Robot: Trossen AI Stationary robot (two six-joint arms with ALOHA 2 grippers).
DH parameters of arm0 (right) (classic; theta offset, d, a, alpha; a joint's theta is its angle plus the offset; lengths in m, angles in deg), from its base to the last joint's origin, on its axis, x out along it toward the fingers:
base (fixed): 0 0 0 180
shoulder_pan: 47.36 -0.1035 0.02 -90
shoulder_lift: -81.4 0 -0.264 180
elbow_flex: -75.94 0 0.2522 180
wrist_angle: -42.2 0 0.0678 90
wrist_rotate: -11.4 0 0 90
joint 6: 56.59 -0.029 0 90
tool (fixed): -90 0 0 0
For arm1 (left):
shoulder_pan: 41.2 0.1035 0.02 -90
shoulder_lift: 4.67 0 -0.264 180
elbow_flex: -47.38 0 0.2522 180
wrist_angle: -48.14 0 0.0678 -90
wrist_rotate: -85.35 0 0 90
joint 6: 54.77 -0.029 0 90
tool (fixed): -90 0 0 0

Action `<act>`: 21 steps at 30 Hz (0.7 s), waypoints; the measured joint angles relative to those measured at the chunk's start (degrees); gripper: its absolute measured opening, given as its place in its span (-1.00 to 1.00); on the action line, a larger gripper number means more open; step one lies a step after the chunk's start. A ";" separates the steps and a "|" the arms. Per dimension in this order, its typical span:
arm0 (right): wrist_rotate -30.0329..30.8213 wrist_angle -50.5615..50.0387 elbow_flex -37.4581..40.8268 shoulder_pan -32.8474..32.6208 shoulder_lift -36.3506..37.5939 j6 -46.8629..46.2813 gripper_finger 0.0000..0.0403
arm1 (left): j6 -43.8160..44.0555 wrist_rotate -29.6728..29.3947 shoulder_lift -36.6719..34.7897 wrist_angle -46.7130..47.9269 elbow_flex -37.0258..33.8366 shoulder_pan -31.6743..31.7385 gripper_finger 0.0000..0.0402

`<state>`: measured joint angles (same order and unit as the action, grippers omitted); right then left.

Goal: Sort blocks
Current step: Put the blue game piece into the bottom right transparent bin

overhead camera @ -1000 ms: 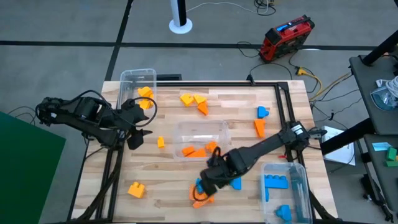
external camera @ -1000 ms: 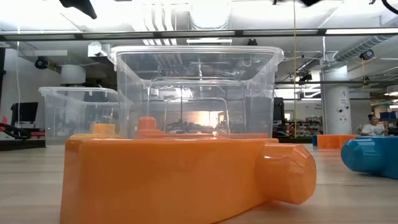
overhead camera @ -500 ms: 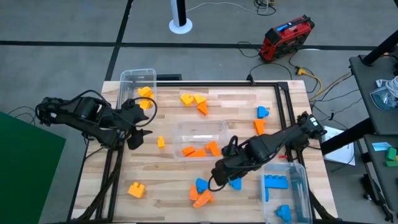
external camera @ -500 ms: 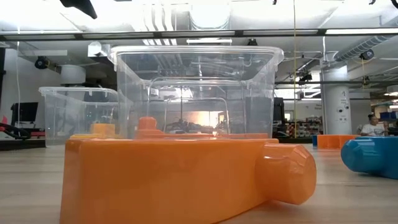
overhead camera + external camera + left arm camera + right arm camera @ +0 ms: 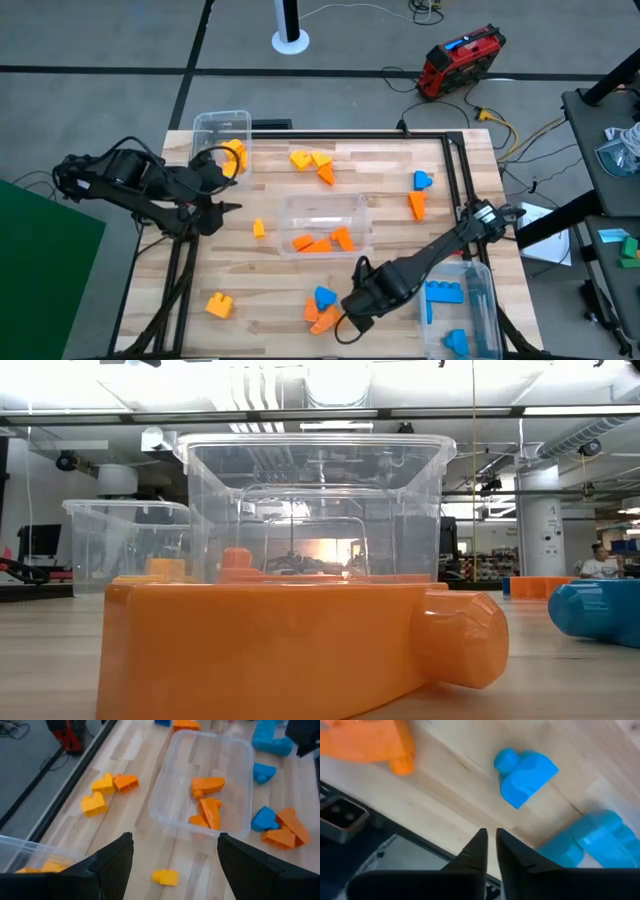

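Loose blocks lie on the wooden table: two yellow [image 5: 300, 158] and an orange wedge [image 5: 327, 173] at the far side, a blue [image 5: 423, 180] and an orange [image 5: 416, 205] at the right, a small yellow [image 5: 259, 229] and a yellow [image 5: 219, 304] at the left. A blue block [image 5: 325, 296] and orange pieces [image 5: 322, 318] lie by the near edge. My right gripper [image 5: 349, 306] hovers just right of them, shut and empty [image 5: 491, 837]. My left gripper [image 5: 225, 190] stands wide open [image 5: 175, 837] beside the far-left bin, holding nothing.
Three clear bins stand on the table: far left [image 5: 222, 125] with yellow blocks, middle [image 5: 325, 212] with orange ones, near right [image 5: 480, 300] with blue ones. A dark rail [image 5: 342, 817] runs along the near edge under my right gripper. The low view is filled by an orange block [image 5: 280, 645].
My right gripper has drawn toward the table's near edge, ending beside the blue and orange pieces, and its arm has swung along with it. My left gripper has risen a little and moved back toward the far-left bin. No block has moved.
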<state>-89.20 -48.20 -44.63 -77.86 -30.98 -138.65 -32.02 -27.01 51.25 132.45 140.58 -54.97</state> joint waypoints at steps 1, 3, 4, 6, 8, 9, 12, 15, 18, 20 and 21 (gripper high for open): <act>0.01 0.33 0.43 0.43 0.00 -0.45 -0.88 | -0.02 -0.58 -0.02 0.04 0.16 -0.01 0.31; 0.12 1.66 1.04 1.14 0.00 -0.82 -0.79 | -0.06 -0.79 -0.07 0.10 0.37 0.01 0.31; 0.14 2.01 1.25 1.37 0.00 -0.82 -0.72 | -0.09 -0.81 -0.09 0.09 0.41 0.01 0.31; 0.32 2.09 1.69 1.52 0.00 -0.56 -0.55 | -0.06 -0.82 -0.26 0.19 0.44 0.01 0.31; 0.28 2.11 2.47 1.45 0.00 -0.35 -0.35 | 0.07 -0.82 -0.51 0.26 0.42 0.01 0.31; 0.28 2.13 3.02 1.40 -0.02 -0.17 -0.25 | 0.13 -0.80 -0.59 0.35 0.42 0.01 0.31; 0.16 3.51 5.37 1.35 -0.04 -1.23 0.07 | 0.20 -0.82 -0.74 0.37 0.38 0.01 0.31; 0.18 5.91 7.68 1.40 -0.13 -2.35 0.37 | 0.22 -0.82 -0.83 0.37 0.35 -0.01 0.31; 0.33 8.74 10.76 1.41 -0.13 -3.20 0.62 | 0.22 -0.82 -0.85 0.35 0.35 0.00 0.31; 0.56 9.92 12.71 1.51 -0.17 -3.44 0.75 | 0.22 -0.87 -0.85 0.31 0.33 0.01 0.31; 0.50 10.34 13.63 1.61 -0.17 -3.46 0.80 | 0.22 -1.09 -0.85 0.30 0.31 0.00 0.31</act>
<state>-88.70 -37.86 -31.00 -76.24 -31.15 -142.10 -31.81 -28.10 50.40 132.75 140.89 -54.98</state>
